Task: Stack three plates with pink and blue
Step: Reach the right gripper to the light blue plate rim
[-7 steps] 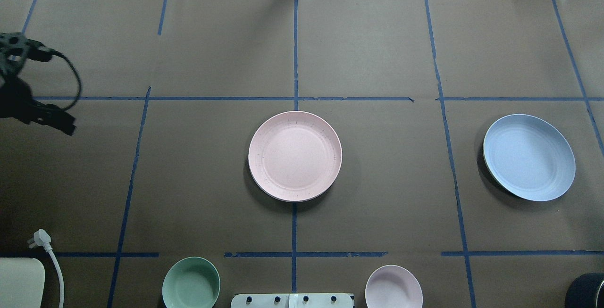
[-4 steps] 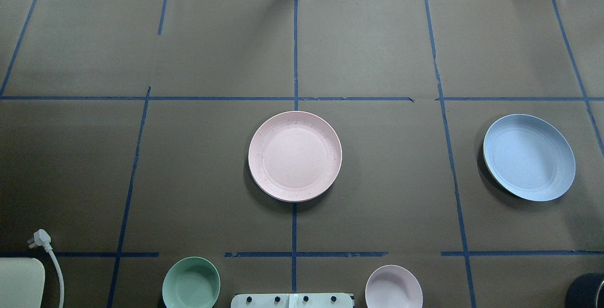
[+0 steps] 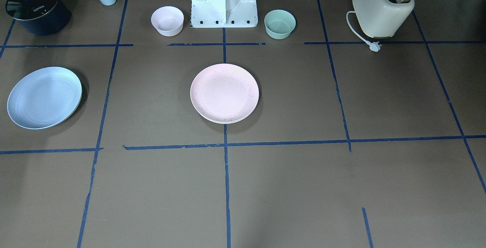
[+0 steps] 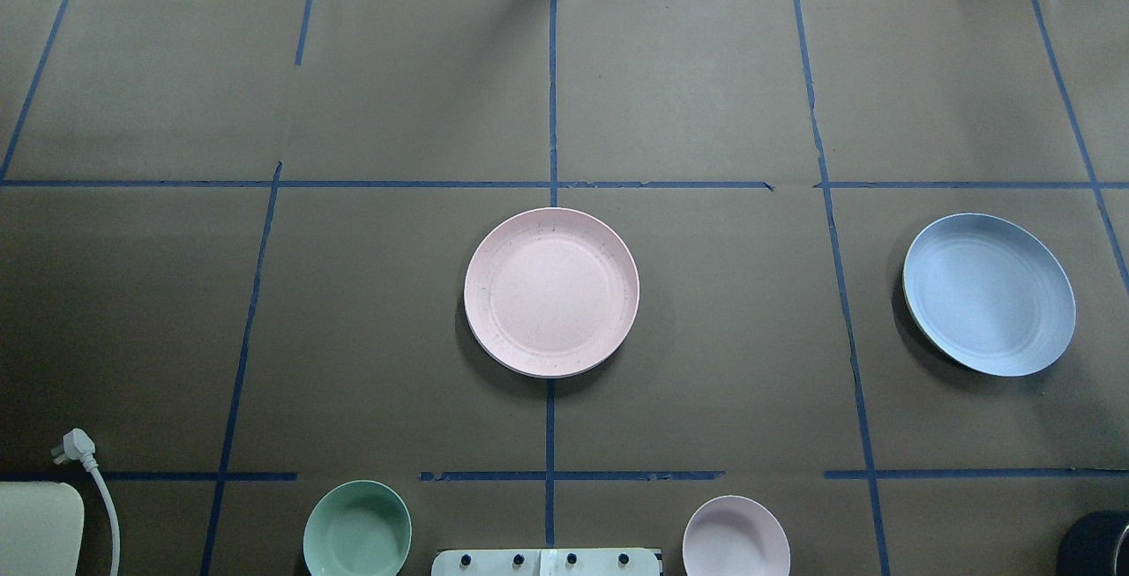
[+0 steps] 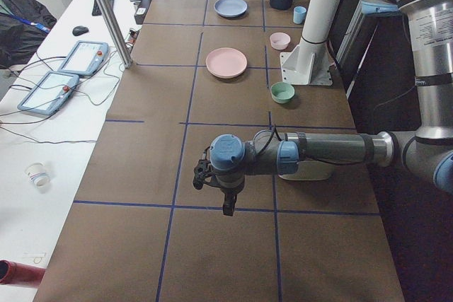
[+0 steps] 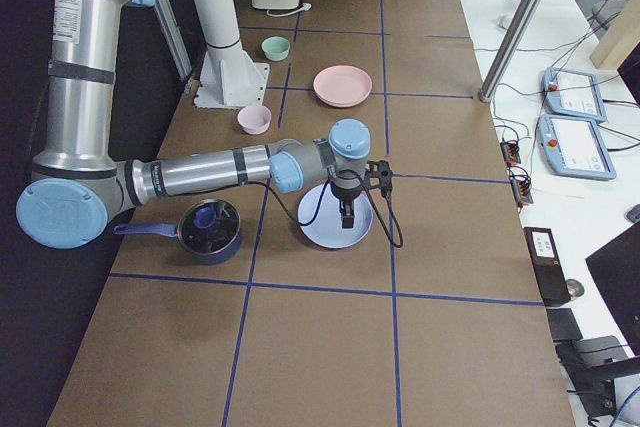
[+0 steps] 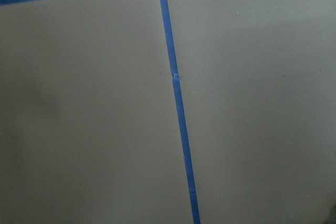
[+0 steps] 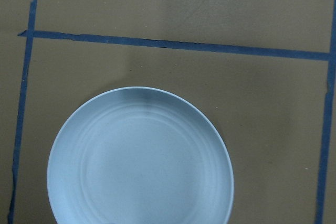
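We see the pink plate (image 4: 551, 292) at the table's centre, with a paler rim showing under its edge in the front-facing view. The blue plate (image 4: 989, 294) lies flat on the brown paper, well to the right of it. The right gripper (image 6: 346, 215) hangs above the blue plate, clear of it, and its wrist camera looks straight down on the plate. The left gripper (image 5: 225, 203) hovers over bare paper at the left end, above a blue tape line (image 7: 176, 98). For these 2 grippers we cannot tell how far the fingers are parted, but neither has hold of anything.
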Robot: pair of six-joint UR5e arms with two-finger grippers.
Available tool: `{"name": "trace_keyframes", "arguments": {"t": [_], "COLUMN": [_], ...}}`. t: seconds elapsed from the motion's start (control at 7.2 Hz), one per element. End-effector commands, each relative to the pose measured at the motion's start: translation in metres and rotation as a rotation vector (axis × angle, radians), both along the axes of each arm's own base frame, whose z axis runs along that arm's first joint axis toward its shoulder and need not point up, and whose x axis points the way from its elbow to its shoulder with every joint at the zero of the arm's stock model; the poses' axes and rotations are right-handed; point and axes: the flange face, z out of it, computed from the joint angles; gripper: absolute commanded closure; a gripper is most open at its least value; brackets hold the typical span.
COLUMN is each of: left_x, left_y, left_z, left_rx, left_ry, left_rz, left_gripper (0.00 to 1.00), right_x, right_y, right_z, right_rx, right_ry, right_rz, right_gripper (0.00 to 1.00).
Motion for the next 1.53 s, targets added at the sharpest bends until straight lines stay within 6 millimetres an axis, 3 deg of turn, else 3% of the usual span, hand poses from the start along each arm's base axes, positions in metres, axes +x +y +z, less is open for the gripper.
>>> {"name": "trace_keyframes", "arguments": {"t": [0.0,0.14,0.42,0.56,0.83,1.11,1.25,1.39], "left_x": [0.0,0.0,0.0,0.0,0.0,0.0,0.0,0.0], "left_y": [0.0,0.0,0.0,0.0,0.001,0.001,0.001,0.001], "left_z": [0.0,0.0,0.0,-0.001,0.0,0.0,0.0,0.001], "left_rx": [-0.002,-0.003,-0.003,-0.001,-0.002,-0.002,-0.002,-0.004], "left_ry": [0.01,0.009,0.009,0.01,0.011,0.011,0.011,0.011], "left_rz": [-0.003,-0.004,-0.004,-0.003,-0.003,-0.003,-0.003,-0.003], "left_gripper": [0.0,0.0,0.0,0.0,0.0,0.0,0.0,0.0], "right_x": [-0.049,-0.043,-0.032,-0.033,-0.041,-0.053,-0.055,-0.055], "right_y": [0.019,0.031,0.042,0.041,0.039,0.039,0.04,0.041], "right_z": [0.031,0.073,0.127,0.133,0.136,0.134,0.134,0.137], "right_rx": [-0.004,0.028,0.019,0.013,0.0,0.006,0.006,0.0], "right_ry": [-0.08,-0.099,-0.029,-0.017,-0.013,-0.016,-0.016,-0.014], "right_rz": [0.084,0.083,0.121,0.123,0.116,0.089,0.085,0.083], "right_gripper": [0.0,0.0,0.0,0.0,0.33,0.27,0.3,0.65]}}
